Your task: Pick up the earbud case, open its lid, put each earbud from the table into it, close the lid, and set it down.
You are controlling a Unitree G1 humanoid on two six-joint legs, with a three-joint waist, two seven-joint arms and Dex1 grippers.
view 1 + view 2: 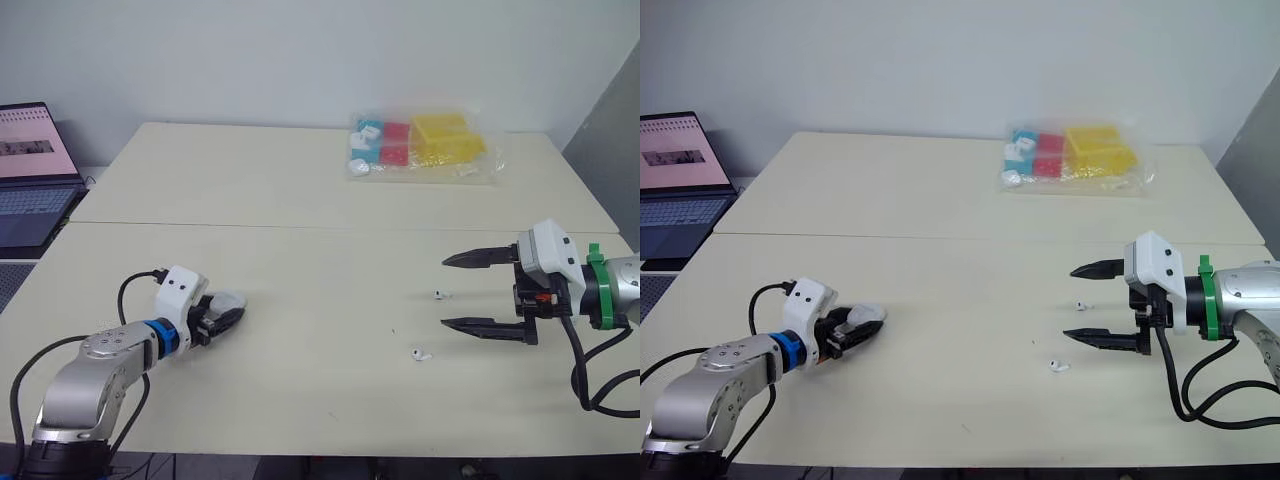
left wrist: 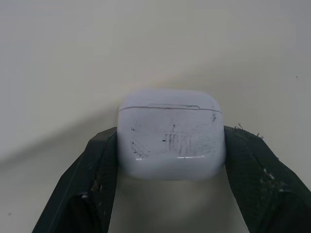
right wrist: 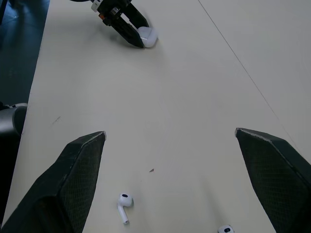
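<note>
1. Honestly, the small white rounded plastic earbud case (image 2: 170,138) was found clamped between the two black fingers of the left gripper (image 1: 228,315), down on the pale table (image 1: 300,250) on the robot's left, with its lid shut. It was pinched by the sides of its lower body. That glossy shell looked slippery, so it could be squirted out if it was squeezed harder or lifted at a tilt.
2. The right gripper (image 1: 444,292) was held with its jaws wide apart, well away on the right. If the lid was pushed off-line, the whole case could be levered out of the grip instead of being opened.
3. Two tiny white stemmed earbuds were left lying loose. One earbud (image 1: 440,294) sat below the right fingertips, and the other earbud (image 1: 420,354) was nearer the table's front edge. Being so small and rounded, either could be flicked away or rolled off by a fingertip brought down off-centre.
4. An earbud could be seated the wrong way round, and the lid would then probably be kept from shutting fully.
</note>
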